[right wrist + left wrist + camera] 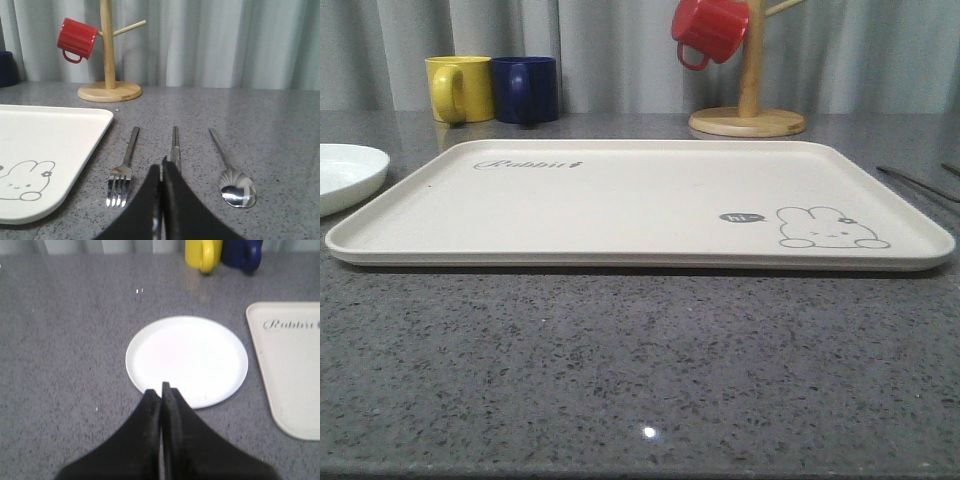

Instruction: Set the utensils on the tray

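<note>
The cream tray (620,200) with the bunny drawing lies bare in the middle of the table. Right of it lie the utensils: a steel fork (125,167), a knife and a spoon (232,175), side by side on the grey top. My right gripper (161,167) hangs shut above the near end of the knife, with nothing in it. A white plate (187,360) rests left of the tray (290,365). My left gripper (160,388) is shut and empty over the plate's near rim.
A yellow mug (460,88) and a blue mug (525,88) stand at the back left. A wooden mug stand (748,115) with a red mug (708,28) hanging on it stands at the back right. Curtains close off the far side.
</note>
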Controlling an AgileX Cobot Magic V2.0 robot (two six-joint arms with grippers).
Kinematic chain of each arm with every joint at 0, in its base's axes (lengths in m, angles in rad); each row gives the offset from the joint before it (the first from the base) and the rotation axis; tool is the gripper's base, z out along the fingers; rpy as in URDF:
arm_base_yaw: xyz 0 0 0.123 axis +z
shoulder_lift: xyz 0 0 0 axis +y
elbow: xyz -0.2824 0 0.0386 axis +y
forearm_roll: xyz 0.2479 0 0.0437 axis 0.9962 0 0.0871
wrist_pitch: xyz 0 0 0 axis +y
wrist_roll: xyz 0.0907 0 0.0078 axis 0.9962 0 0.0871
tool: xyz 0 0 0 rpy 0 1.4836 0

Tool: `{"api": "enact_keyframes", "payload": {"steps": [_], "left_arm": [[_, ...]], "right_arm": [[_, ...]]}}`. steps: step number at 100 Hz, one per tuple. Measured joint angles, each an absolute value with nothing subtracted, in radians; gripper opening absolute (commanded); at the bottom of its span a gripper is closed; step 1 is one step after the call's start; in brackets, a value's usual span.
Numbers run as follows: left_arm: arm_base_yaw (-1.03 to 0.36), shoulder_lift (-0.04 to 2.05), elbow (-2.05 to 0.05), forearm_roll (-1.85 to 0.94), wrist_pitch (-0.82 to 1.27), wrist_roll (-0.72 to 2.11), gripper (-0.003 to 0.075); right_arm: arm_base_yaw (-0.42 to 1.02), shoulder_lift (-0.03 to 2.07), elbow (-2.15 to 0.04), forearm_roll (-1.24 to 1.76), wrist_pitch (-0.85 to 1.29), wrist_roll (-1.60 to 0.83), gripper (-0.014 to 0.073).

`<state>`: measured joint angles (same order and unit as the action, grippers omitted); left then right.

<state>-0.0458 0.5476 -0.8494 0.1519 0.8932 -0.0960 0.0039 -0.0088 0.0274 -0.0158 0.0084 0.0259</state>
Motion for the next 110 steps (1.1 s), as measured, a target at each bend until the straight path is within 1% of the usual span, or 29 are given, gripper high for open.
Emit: {"api": "enact_keyframes", "payload": {"steps": [13, 30, 37, 44, 47, 49, 54, 56, 59, 61, 66, 70, 91, 110], "left_arm": [[-0.046, 0.621, -0.856, 0.15, 0.955, -0.096, -0.0018], [-0.046, 0.656, -0.856, 0.15, 0.966, -0.096, -0.0017], [-0.046, 0.657, -0.856, 0.15, 0.966, -0.096, 0.0002], [-0.046, 0.657, -0.856, 0.15, 0.966, -0.096, 0.0083], [-0.046, 0.657, -0.856, 0.15, 0.966, -0.096, 0.0144], [-0.046, 0.657, -0.856, 0.15, 0.966, -0.096, 0.0172], [-0.046, 0.657, -0.856, 0.15, 0.966, -0.096, 0.0291], [-0.046, 0.657, -0.856, 0.15, 0.966, -0.096, 0.032], [-0.046, 0.657, -0.856, 0.15, 0.966, -0.096, 0.0384], [-0.046, 0.657, -0.856, 0.15, 0.966, -0.096, 0.0414], [-0.046, 0.657, -0.856, 0.15, 0.966, -0.096, 0.0457], [-0.046, 0.657, -0.856, 0.148, 0.967, -0.096, 0.0466], [-0.046, 0.682, -0.858, 0.146, 0.953, -0.096, 0.0465], [-0.046, 0.846, -0.919, 0.146, 0.924, -0.096, 0.0465]], "right_arm": [[0.004, -0.009, 0.027, -0.016, 0.008, 0.026, -0.0068], [0.004, -0.009, 0.027, -0.016, 0.008, 0.026, -0.0068], [0.004, -0.009, 0.027, -0.016, 0.008, 0.026, -0.0068], [0.004, -0.009, 0.027, -0.016, 0.008, 0.026, -0.0068], [0.004, -0.009, 0.027, -0.016, 0.008, 0.026, -0.0068], [0.004, -0.009, 0.027, -0.016, 0.008, 0.026, -0.0068], [0.004, -0.009, 0.027, -0.016, 0.008, 0.026, -0.0068], [0.004, -0.009, 0.027, -0.016, 0.008, 0.026, -0.0068], [0.004, -0.009, 0.027, -0.016, 0.008, 0.026, -0.0068], [0.004, -0.009, 0.027, -0.016, 0.008, 0.026, -0.0068], [0.004, -0.009, 0.027, -0.016, 0.008, 0.026, -0.0068], [0.004, -0.009, 0.027, -0.016, 0.008, 0.026, -0.0068], [0.004, -0.009, 0.027, -0.016, 0.008, 0.026, -0.0068], [0.004, -0.009, 0.027, -0.016, 0.008, 0.026, -0.0068]]}}
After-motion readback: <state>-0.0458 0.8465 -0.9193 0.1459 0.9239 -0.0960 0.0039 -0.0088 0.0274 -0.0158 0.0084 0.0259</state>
